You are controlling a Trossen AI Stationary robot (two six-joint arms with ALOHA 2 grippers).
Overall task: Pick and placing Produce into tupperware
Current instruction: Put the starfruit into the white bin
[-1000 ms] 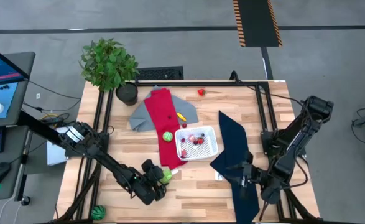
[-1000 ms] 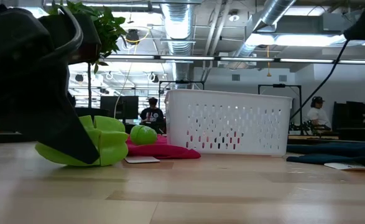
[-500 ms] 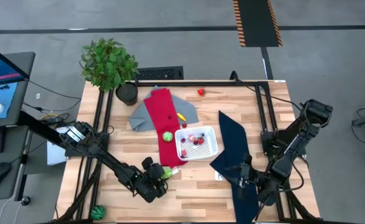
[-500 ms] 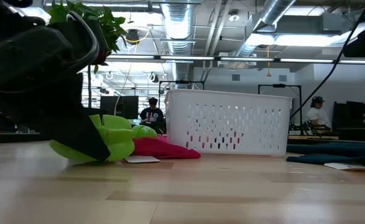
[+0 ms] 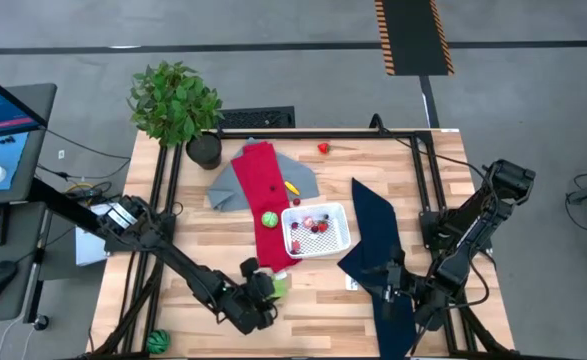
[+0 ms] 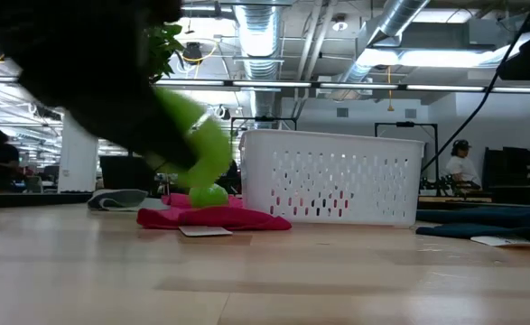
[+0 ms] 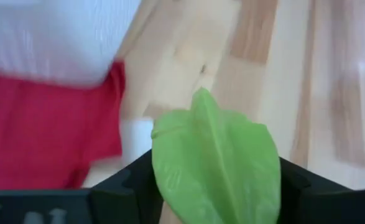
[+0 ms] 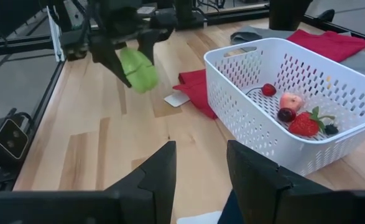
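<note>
Two arms are in your scene, and the nearer work is on your left side: your left gripper [image 5: 265,289] is clenched on a green toy lettuce leaf [image 5: 276,287], lifted clear of the wooden table [image 5: 313,310], just off the near corner of the white tub [image 5: 341,241]. From the left wrist you see the leaf [image 7: 216,168] pinched between the two dark fingers, its pointed tip toward the red cloth [image 7: 39,130] and the tub's white wall. In the low view the leaf [image 6: 195,140] hangs above the tabletop, beside the tub [image 6: 332,177]. Your right gripper [image 8: 201,169] waits with its fingers apart and nothing between them, near the tub on the side of the navy cloth [image 5: 378,240]. Inside the tub you have a strawberry [image 8: 304,124], a pink peach [image 8: 290,101], a dark cherry [image 8: 286,114] and a small red piece [image 8: 268,89]. Just left of the tub, a green round fruit [image 5: 270,219] rests on the red cloth, with a yellow piece [image 5: 291,186] farther on. Well beyond the tub, a red piece [image 5: 323,148] lies near the table's far edge, and the potted plant [image 5: 176,105] stands at the far left corner.
</note>
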